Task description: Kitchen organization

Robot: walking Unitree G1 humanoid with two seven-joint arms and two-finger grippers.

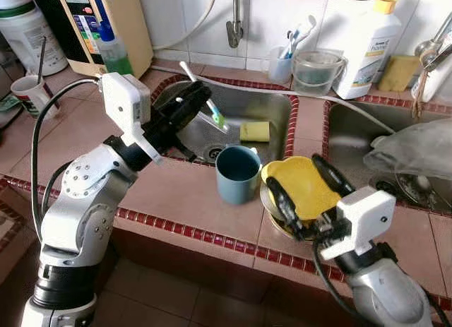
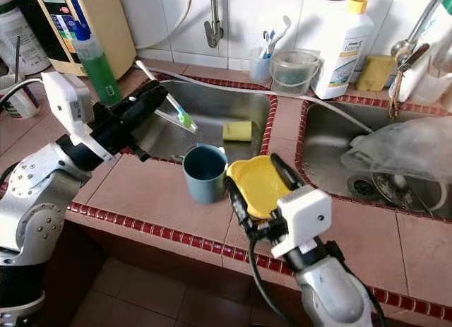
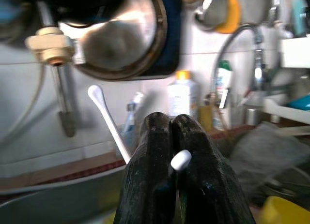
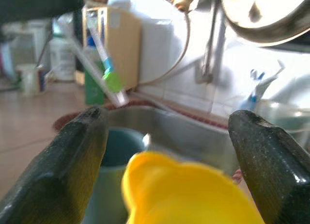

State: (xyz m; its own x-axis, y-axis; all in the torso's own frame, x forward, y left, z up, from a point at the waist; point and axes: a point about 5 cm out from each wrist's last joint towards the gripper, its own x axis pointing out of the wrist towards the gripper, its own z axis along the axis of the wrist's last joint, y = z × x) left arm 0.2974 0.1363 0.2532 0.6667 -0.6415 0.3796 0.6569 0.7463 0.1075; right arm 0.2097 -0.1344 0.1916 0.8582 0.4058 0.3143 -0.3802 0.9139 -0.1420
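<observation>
While left end effector (image 1: 192,101) clamps toothbrush (image 1: 212,114), right end effector (image 1: 305,193) spread wide around yellow bowl (image 1: 302,187); labels unreadable.

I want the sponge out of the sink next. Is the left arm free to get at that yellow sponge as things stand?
Probably not yet. The left gripper is shut on a toothbrush above the sink, so its fingers are taken. The yellow sponge itself lies uncovered on the sink floor nearby.
</observation>
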